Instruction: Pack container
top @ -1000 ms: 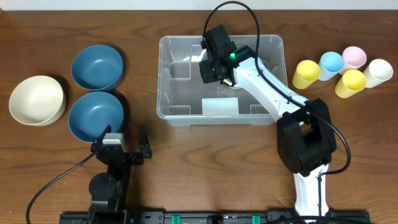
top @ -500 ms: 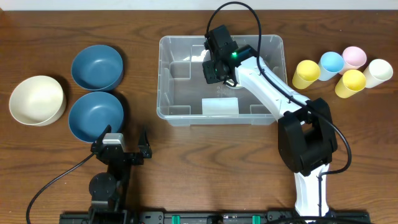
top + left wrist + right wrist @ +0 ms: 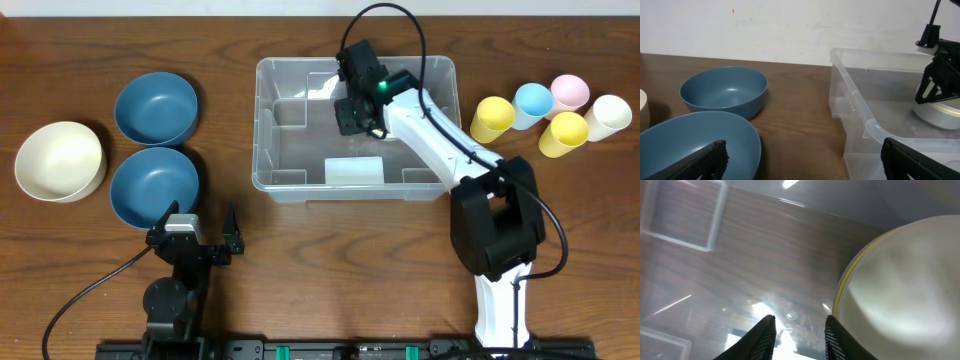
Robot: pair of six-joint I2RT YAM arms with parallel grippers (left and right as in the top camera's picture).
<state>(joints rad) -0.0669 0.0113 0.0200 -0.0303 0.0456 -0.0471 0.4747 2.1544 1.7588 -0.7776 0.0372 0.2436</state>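
Bin (image 3: 262, 130): clear plastic, open top, sits far-centre on table (image 3: 300, 300), long side facing the arms. Pale label (image 3: 353, 172) at its near side.

R arm (image 3: 440, 140) comes up from its base at near-right and goes over the bin's right half, wrist dipped inside. R claw (image 3: 799, 336): fingers part-way apart, only bin floor shows in the gap, so nothing clamped. Tips are low, toward the far side of the bin. Pale round item (image 3: 900, 280) w/ yellowish rim is just beside one finger, standing on the bin floor. Bowl or cup, can't tell. Whether the finger touches it, can't tell either.

L claw (image 3: 197, 234): raised at near edge of table, left of the bin, fingers wide apart, nothing between them. Its cam shows the bin's left wall close on the right.

Left of bin, on table: far blue bowl (image 3: 155, 108) and near blue bowl (image 3: 153, 185), close together. Cream bowl (image 3: 60, 160) further left, apart from both. All upright.

Right of bin: 5 cups in a tight cluster: yellow cup (image 3: 492, 118), blue cup (image 3: 533, 100), pink cup (image 3: 570, 90), white cup (image 3: 608, 116), 2nd yellow cup (image 3: 563, 133).
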